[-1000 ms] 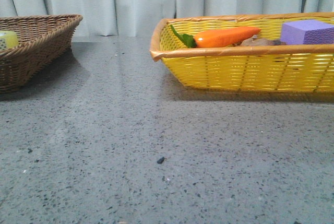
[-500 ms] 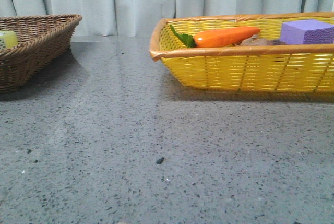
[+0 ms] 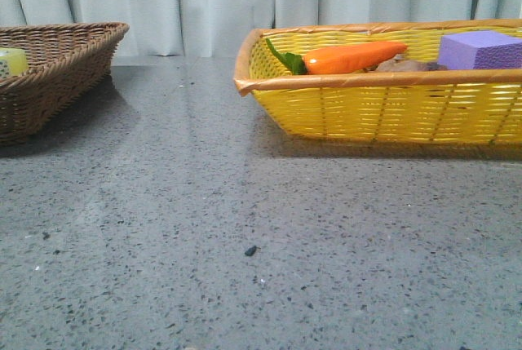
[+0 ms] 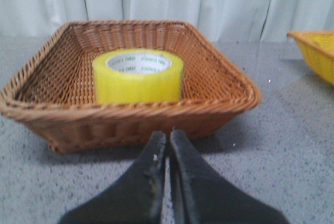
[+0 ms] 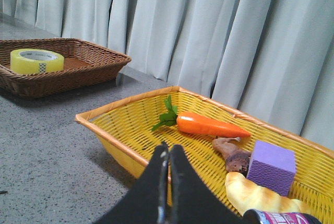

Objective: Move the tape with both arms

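The yellow tape (image 4: 138,76) lies flat in the brown wicker basket (image 4: 125,110), white core with green print facing up. It also shows in the right wrist view (image 5: 36,60) with its patterned tab, and as a sliver in the front view (image 3: 11,61). My left gripper (image 4: 168,135) is shut and empty, just in front of the brown basket's near wall. My right gripper (image 5: 168,148) is shut and empty, over the near rim of the yellow basket (image 5: 120,151). Neither gripper shows in the front view.
The yellow basket (image 3: 383,109) at the right holds an orange toy carrot (image 3: 351,58), a purple block (image 3: 481,50), a brown toy (image 5: 232,153), a bread-like toy (image 5: 261,195) and a can top (image 5: 282,217). Grey speckled table (image 3: 245,228) lies between the baskets. Curtains hang behind.
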Available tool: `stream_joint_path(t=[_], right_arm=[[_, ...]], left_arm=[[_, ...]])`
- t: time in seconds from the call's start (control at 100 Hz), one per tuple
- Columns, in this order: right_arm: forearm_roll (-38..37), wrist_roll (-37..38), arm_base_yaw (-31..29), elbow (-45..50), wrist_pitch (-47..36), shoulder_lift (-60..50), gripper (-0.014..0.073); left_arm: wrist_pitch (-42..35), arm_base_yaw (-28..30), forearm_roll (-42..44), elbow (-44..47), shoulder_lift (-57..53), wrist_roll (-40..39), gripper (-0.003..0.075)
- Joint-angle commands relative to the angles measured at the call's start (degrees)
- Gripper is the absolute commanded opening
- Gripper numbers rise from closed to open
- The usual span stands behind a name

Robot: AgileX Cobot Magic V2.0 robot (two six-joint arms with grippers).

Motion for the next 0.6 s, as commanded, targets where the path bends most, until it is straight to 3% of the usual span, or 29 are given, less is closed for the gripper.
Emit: stream_joint_path(t=[0.0,0.11,0.46,0.59], right_arm=[[-2.2,-0.2,-0.3,-1.2,-3.1,-0.7,-0.0074],[-2.2,-0.2,-0.3,-1.2,-3.1,-0.7,-0.0074],[-2.2,-0.2,-0.3,-1.2,-3.1,-0.7,-0.0074],[-2.2,-0.2,-0.3,-1.2,-3.1,-0.7,-0.0074]], left_arm=[[-6.7,0.4,1.6,1.0,-1.8,-6.7,-0.0021],[-9.0,2.0,8.2,5.0,-5.8,-13.0,-0.0021],[11.2,4.6,11.5,4.9,-11.6,-13.0,-0.002],[11.4,4.6,11.5,4.9,-11.6,-13.0,-0.002]])
